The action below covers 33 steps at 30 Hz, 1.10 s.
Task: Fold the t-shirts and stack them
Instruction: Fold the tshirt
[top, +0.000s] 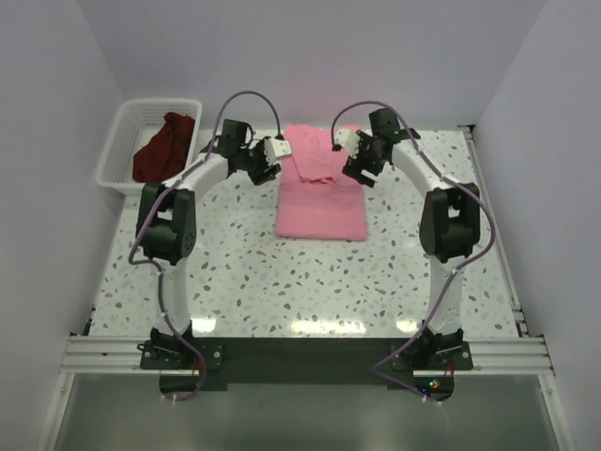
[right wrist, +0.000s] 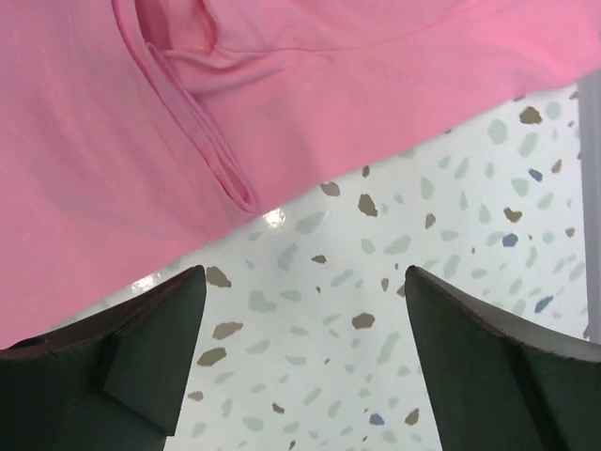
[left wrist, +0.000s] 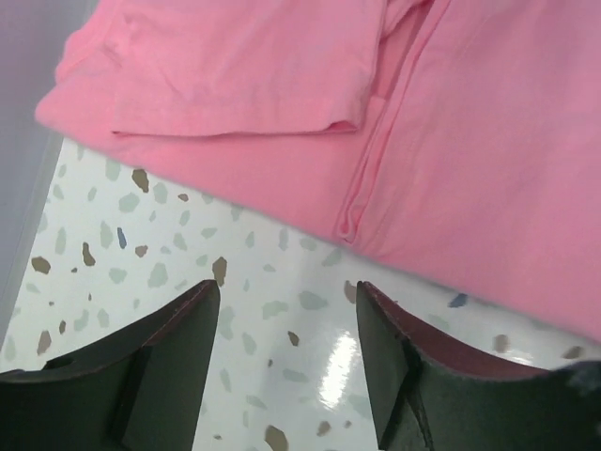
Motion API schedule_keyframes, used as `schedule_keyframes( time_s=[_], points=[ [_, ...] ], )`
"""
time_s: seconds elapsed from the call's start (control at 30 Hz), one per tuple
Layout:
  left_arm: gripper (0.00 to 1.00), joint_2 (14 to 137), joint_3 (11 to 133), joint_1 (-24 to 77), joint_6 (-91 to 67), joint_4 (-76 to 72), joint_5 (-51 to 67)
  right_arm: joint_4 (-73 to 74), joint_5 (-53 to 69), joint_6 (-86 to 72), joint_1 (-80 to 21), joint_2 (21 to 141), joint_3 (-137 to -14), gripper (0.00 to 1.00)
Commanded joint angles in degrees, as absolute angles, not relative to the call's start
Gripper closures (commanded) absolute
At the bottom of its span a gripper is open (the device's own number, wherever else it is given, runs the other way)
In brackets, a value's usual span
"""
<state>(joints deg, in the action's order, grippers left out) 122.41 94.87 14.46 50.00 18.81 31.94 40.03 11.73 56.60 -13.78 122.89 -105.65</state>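
From above, my left gripper (top: 279, 150) and right gripper (top: 344, 141) flank the far end of the pink t-shirt (top: 319, 202), which lies on the speckled white table (top: 282, 282). The maroon t-shirt (top: 165, 146) sits in the white basket (top: 120, 141), with pale walls (top: 47, 113) around. Left wrist: my jaws are parted, holding nothing, over bare tabletop beside pink cloth. Right wrist: jaws spread wide, likewise empty.

Top view: high and far, behind the arm bases (top: 178, 349) at 6 o'clock, looking down on the whole counter (top: 310, 282).
Left wrist view: close, facing down past the left gripper (left wrist: 286, 291); pink shirt (left wrist: 451, 141) from 10 to 4 o'clock.
Right wrist view: equally close, past the right gripper (right wrist: 302, 277); pink shirt from 8 to 2 o'clock.
Shared: pink shirt edge and speckled counter, in all three.
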Motion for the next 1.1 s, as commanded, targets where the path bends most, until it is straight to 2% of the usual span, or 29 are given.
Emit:
schedule_keyframes(
  time_s=[0.0,0.03,0.07,0.1,0.13,0.2,0.33,0.43,0.57,0.73,0.9,1.07],
  points=[
    [0.34,110.3,91.6,14.6,36.6,17.7,36.9,49.8,15.1,45.9,-13.4,116.2,-111.1,0.09],
    [0.32,109.1,89.1,14.7,32.0,17.8,37.8,51.5,16.1,42.6,-13.5,115.9,-111.4,0.02],
    [0.28,107.9,87.9,14.7,29.5,17.7,39.7,54.2,18.0,40.5,-13.6,115.7,-112.1,0.01],
    [0.19,106.2,86.9,14.7,27.4,17.8,40.8,55.5,19.1,38.5,-13.7,115.4,-112.3,0.01],
    [0.00,105.6,85.4,14.8,25.3,17.8,41.7,57.1,20.7,35.0,-13.7,115.3,-112.7,0.01],
    [0.00,103.4,83.9,15.1,19.4,17.3,44.2,61.1,25.6,31.7,-13.9,114.9,-112.1,0.02],
    [0.00,100.6,75.8,16.5,1.6,8.5,49.2,59.8,35.5,17.5,-14.1,112.1,-104.8,0.01],
    [0.00,101.0,71.1,20.4,-10.0,2.2,55.4,54.0,44.9,6.8,-14.3,110.2,-96.4,0.01],
    [0.00,101.9,64.7,25.1,-22.7,-9.6,57.0,42.4,53.9,-5.7,-14.2,110.7,-87.1,0.01],
    [0.00,108.5,62.3,26.0,-37.8,-20.1,60.6,36.7,58.6,-12.6,-14.3,112.2,-85.3,0.01],
    [0.00,114.3,62.0,26.0,-45.4,-24.9,61.6,31.9,63.2,-19.0,-14.3,115.9,-82.3,0.01],
    [0.00,118.5,61.3,23.2,-45.0,-22.6,61.1,30.5,64.0,-18.8,-13.9,120.7,-79.5,0.01]
  ],
)
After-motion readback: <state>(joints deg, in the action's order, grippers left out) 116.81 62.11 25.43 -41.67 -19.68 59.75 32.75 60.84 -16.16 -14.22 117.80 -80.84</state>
